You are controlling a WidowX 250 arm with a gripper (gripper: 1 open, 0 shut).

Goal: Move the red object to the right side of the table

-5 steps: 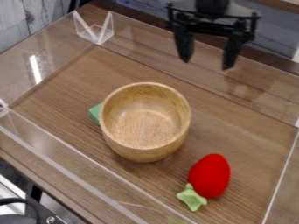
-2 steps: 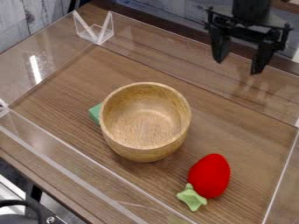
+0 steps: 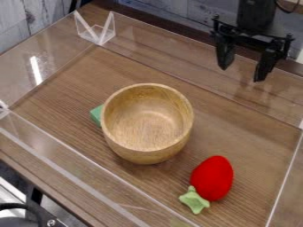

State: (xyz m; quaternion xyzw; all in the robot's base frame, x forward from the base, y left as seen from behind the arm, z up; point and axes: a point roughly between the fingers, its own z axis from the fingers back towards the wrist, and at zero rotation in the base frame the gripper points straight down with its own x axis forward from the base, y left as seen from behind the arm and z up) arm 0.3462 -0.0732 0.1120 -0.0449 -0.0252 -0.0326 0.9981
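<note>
- Brown wood-grain tabletop is seen spread under everything, bordered by low clear acrylic walls.
- Nearest the camera, the small bright red strawberry-shaped toy is found toward the lower right, its pale green leafy cap pointed to the near side.
- Just beyond and to the left, the round light-wood bowl is placed, well apart from the toy; only bare wood is seen inside.
- Beside the bowl's left edge, a flat green piece is partly hidden.
- Farther off, at the upper left, a small clear bracket-like piece is seen near the far wall.
- At the far right, the black gripper is held above the tabletop, pointed downward, its two fingers spread wide apart, with nothing gripped; the arm above is cut off by the frame.
- Counted: one red toy, one bowl, one green piece, one gripper with two fingers.
</note>
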